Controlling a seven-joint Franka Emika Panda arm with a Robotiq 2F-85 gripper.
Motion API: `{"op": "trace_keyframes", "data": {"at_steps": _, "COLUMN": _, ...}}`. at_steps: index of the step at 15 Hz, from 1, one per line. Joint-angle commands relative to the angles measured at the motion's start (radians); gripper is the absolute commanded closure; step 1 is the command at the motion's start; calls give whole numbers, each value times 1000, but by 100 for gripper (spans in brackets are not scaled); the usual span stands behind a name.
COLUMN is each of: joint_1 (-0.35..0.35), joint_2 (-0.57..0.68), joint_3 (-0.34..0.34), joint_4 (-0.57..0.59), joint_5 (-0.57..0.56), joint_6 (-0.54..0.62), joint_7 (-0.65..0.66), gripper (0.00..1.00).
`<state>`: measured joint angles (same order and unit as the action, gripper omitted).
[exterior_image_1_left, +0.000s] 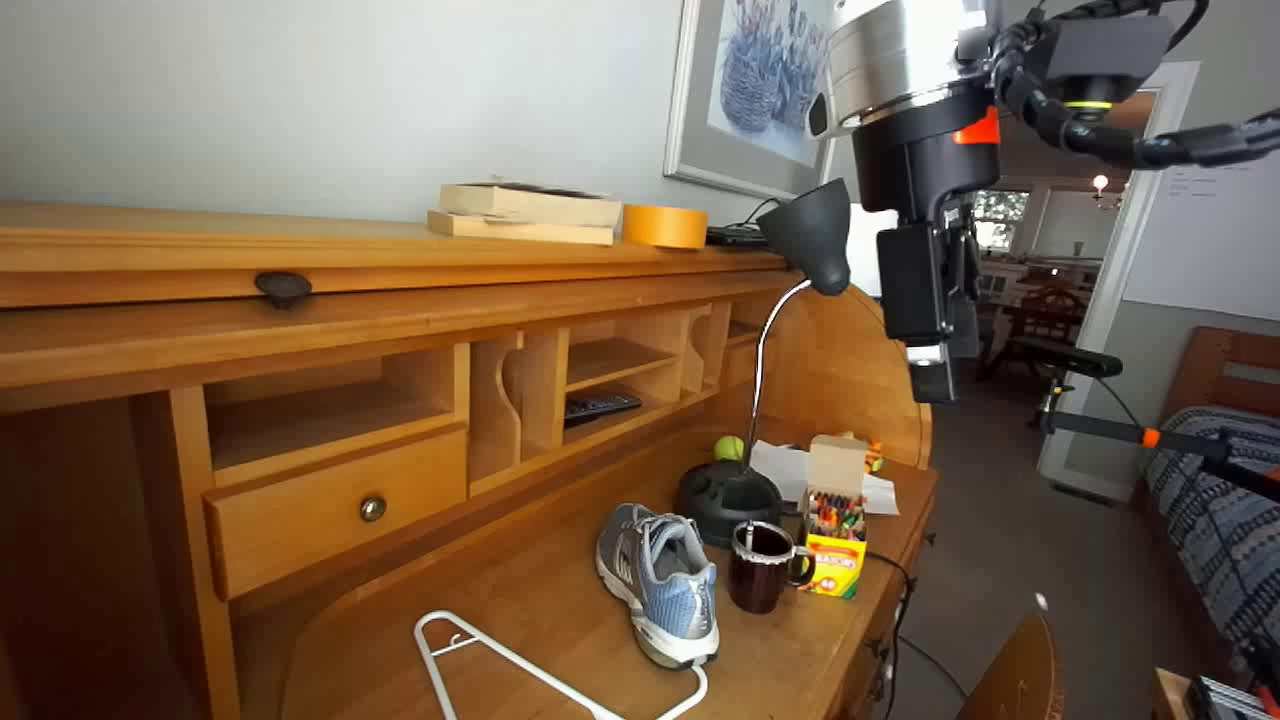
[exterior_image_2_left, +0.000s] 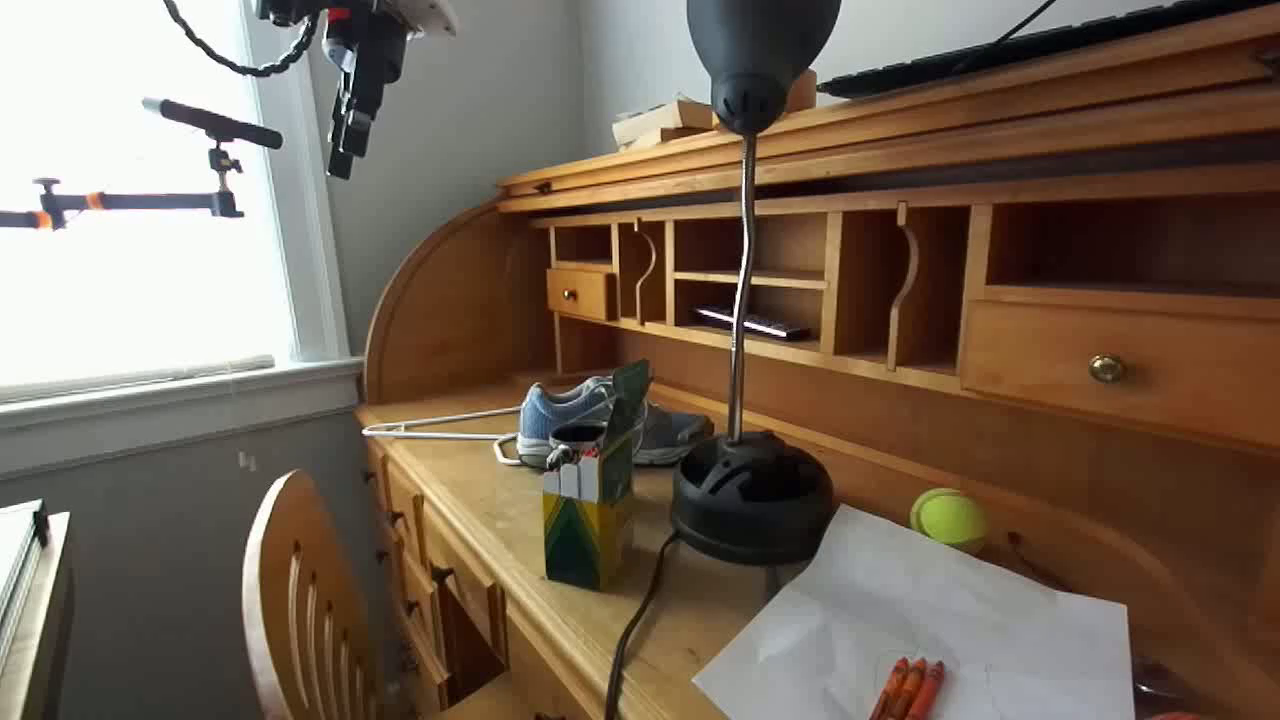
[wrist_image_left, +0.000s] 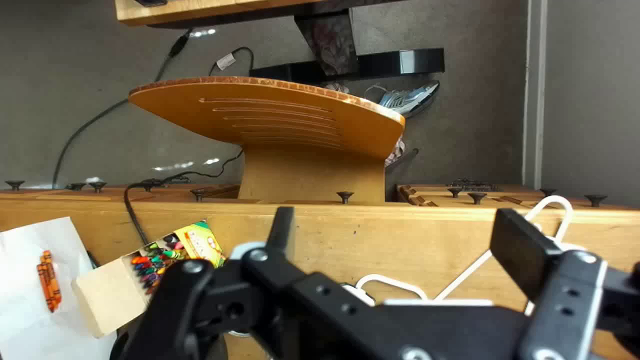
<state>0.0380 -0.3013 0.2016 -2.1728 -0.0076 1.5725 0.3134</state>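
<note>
Overhead, the robot's only arm (exterior_image_1_left: 905, 60) holds its tool (wrist_image_left: 398, 230) well above the table (wrist_image_left: 360, 245), over its front part. The tool is released: two black fingers (wrist_image_left: 522, 250) stand wide apart, gripping nothing.

Picture a clock face in the wrist view, centred between the fingers, with 12 o'clock towards the wooden chair (wrist_image_left: 275, 115). A white hanger (wrist_image_left: 462, 277) lies on the table below, showing closest to the gap, its clearest straight side at about 4 o'clock. That side slants from between 7 and 8 o'clock up to between 1 and 2, so it runs neither along the fingers' 9-to-3 line nor square to it. One rounded end shows at 6 o'clock, another past the finger at 3; the tool hides much of the remainder.

At 9 o'clock, beyond the opposite finger, stands a crayon box (wrist_image_left: 202, 242) with its flap raised. In an exterior view, a blue-grey shoe (exterior_image_1_left: 665, 590) rests at about 8 o'clock from the tool, just beside one end of the hanger; whether they touch is unclear. A dark mug (exterior_image_1_left: 757, 585) stands just beside the shoe, at its 3 o'clock.
</note>
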Motion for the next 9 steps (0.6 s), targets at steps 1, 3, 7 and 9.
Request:
{"op": "trace_keyframes", "data": {"at_steps": 1, "joint_1": 17, "joint_2": 2, "joint_3": -15, "joint_4": 2, "joint_5": -4, "joint_6": -2, "joint_7": 4, "gripper": 0}}
{"op": "trace_keyframes", "data": {"at_steps": 3, "joint_1": 17, "joint_2": 2, "joint_3": -15, "joint_4": 2, "joint_5": -4, "joint_6": -2, "joint_7": 4, "gripper": 0}}
{"op": "trace_keyframes", "data": {"at_steps": 7, "joint_1": 17, "joint_2": 2, "joint_3": -15, "joint_4": 2, "joint_5": -4, "joint_6": -2, "joint_7": 4, "gripper": 0}}
{"op": "trace_keyframes", "data": {"at_steps": 9, "joint_1": 0, "joint_2": 7, "joint_3": -12, "joint_4": -11, "joint_5": -34, "joint_6": 8, "joint_7": 71, "gripper": 0}}
